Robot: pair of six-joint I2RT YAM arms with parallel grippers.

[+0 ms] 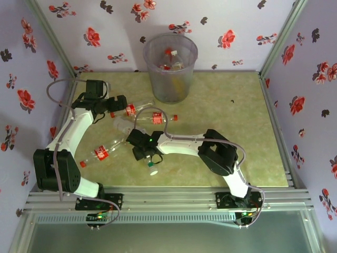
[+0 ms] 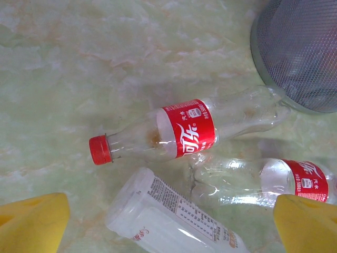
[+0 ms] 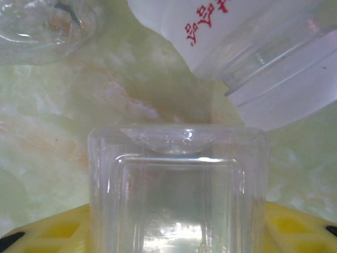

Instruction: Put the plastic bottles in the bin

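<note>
Fingers [image 3: 52,232] of the right gripper [image 3: 176,226] sit on either side of a clear square-sided bottle [image 3: 179,174], apparently not yet clamping it, though the contact faces lie at the frame's edge. Just ahead to its right lies a white bottle [image 3: 253,47] with red print; ahead to its left, another clear bottle [image 3: 42,26]. The left gripper [image 2: 171,221] has its jaws spread wide and holds nothing, hanging above a red-capped bottle [image 2: 184,132] and a second red-labelled bottle [image 2: 274,182]. The bin [image 2: 300,52] stands beyond these, several bottles [image 1: 171,60] inside.
</note>
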